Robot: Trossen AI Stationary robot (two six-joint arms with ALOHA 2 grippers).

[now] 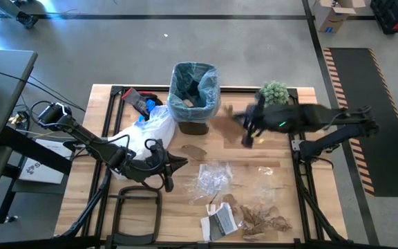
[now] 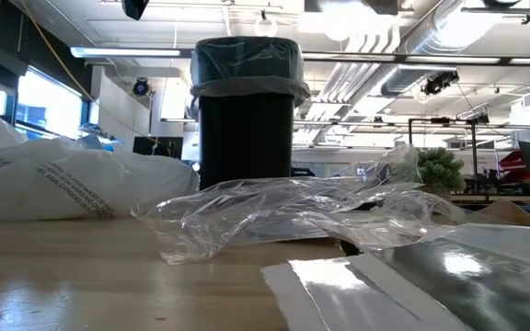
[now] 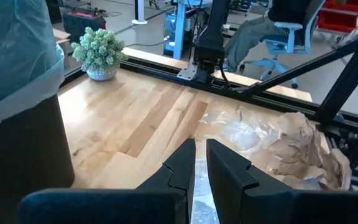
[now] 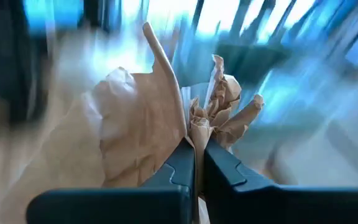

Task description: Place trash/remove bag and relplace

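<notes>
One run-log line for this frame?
right gripper: shut on brown paper scrap, beside bin | left gripper: shut, empty, waiting over table

Both arms were dark, near-black, built of slim tubular links joined by rounded, bulkier joint housings. On the left arm (image 1: 81, 135), a thin black cable looped out just behind the left gripper (image 1: 182, 163), and a pale metallic fitting showed at the joint farthest back from it. The right arm (image 1: 337, 124) carried a small green light on its body just behind the right gripper (image 1: 249, 140). Each gripper had 2 flat, angular, matte black fingers (image 3: 182, 165) with stepped outer edges.
</notes>
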